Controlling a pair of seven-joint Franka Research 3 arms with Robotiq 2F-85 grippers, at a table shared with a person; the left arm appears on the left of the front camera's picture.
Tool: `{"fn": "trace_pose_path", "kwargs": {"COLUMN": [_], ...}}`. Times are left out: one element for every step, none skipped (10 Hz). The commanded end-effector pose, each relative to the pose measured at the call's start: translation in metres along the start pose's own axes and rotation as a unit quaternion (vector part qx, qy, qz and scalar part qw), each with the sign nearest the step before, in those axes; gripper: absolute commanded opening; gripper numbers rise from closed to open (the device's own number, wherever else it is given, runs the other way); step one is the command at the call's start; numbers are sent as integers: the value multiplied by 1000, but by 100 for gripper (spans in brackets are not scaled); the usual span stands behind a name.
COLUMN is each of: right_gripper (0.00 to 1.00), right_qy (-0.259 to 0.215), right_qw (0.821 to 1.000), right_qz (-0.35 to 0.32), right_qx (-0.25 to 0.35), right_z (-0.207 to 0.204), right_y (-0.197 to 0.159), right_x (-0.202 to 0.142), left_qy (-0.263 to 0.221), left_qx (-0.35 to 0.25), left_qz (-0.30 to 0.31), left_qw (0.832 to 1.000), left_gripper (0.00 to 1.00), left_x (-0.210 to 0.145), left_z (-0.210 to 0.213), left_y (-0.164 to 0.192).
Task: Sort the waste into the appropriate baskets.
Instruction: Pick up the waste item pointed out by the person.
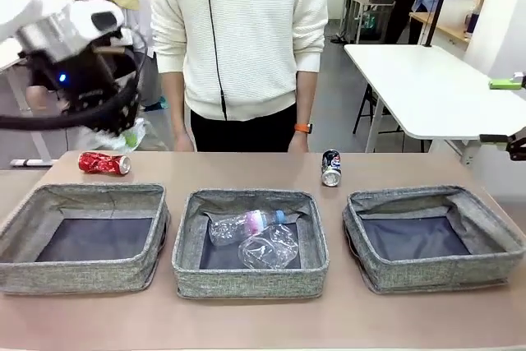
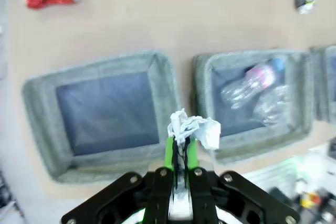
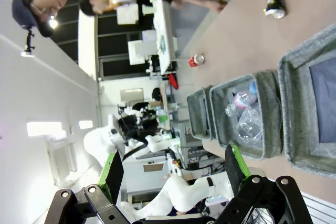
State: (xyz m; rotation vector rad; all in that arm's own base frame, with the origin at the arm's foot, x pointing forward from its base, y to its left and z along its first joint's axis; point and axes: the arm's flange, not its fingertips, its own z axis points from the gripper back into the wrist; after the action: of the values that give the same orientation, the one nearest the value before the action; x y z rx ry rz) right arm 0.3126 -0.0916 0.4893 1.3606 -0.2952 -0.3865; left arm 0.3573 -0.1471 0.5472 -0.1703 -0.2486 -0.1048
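Observation:
My left gripper [image 2: 181, 146] is shut on the crumpled white paper [image 2: 195, 128] and hangs high above the near rim between the left basket [image 2: 100, 62] and the middle basket [image 2: 247, 57]. In the front view that gripper [image 1: 117, 129] sits at the far left, above the crushed red can [image 1: 104, 163]. The clear bottle [image 1: 245, 223] and clear cup [image 1: 271, 247] lie in the middle basket [image 1: 251, 281]. The dark can [image 1: 331, 168] lies on the table behind it. The left basket [image 1: 82, 273] and right basket [image 1: 431, 273] hold nothing. My right gripper [image 3: 173, 174] is open and off the table's side.
A person in a white sweater [image 1: 238, 39] stands at the table's far edge, hands partly out of sight. Bare tabletop [image 1: 222, 170] lies between the two cans. A white table [image 1: 427, 88] stands behind on the right.

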Motion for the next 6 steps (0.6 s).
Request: {"fn": "trace_pose_path", "kwargs": {"right_gripper": [100,100,100,100,100,100], "right_qy": [4,4,4,4,4,4], "right_qw": [1000,1000,1000,1000,1000,1000], "right_qz": [-1,-1,-1,-1,-1,-1], "right_qx": [-1,-1,-1,-1,-1,-1], "right_z": [2,2,2,2,2,2], "right_y": [2,2,2,2,2,2], "right_x": [0,0,0,0,0,0], "left_qy": [6,6,6,6,3,11], "left_qx": [-31,-31,-31,-31,-12,13], "left_qz": [14,14,14,14,13,27], "left_qw": [999,999,999,999,1000,999], "left_gripper": [0,0,0,0,8,8], "left_x": [29,29,29,29,16,25], "left_z": [3,3,3,3,0,13], "left_y": [6,6,6,6,4,-45]}}
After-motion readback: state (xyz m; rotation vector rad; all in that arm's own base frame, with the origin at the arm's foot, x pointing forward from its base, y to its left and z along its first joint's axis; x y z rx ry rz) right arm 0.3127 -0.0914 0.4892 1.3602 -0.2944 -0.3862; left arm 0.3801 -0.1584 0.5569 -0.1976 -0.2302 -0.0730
